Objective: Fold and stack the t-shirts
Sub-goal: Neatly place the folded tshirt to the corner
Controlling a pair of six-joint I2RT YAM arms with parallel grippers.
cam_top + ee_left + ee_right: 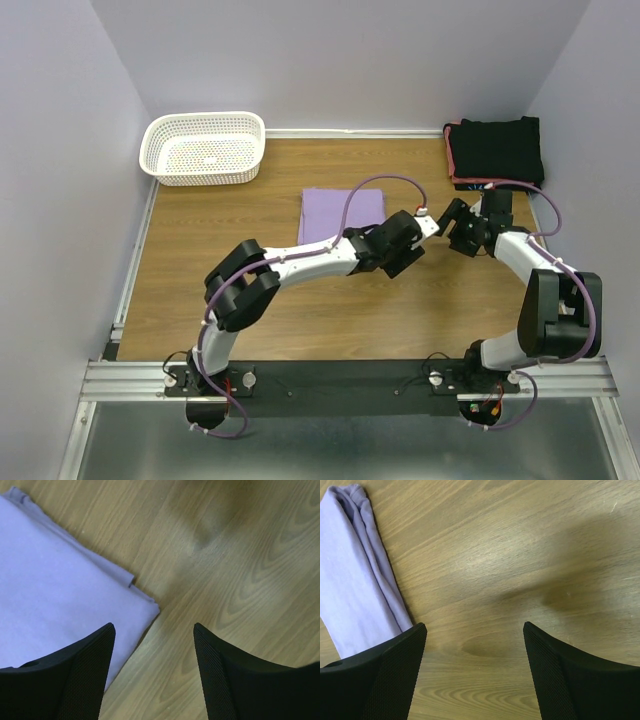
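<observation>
Wooden table (260, 310) holds folded black shirts (497, 148) seen only overhead.

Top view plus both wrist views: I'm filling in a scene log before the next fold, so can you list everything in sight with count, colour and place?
shirt: 1, light purple, folded flat, middle of the table
black shirts: a folded stack, number unclear, black with a coral-red edge, far right corner
basket: 1, white mesh, far left corner
table: 1, brown wood grain, under everything
arms: 2, white and black with purple cables, left arm and right arm both reaching toward the middle
left gripper: 1, black, open, over the purple shirt's right edge
right gripper: 1, black, open, over bare wood right of that shirt
</observation>
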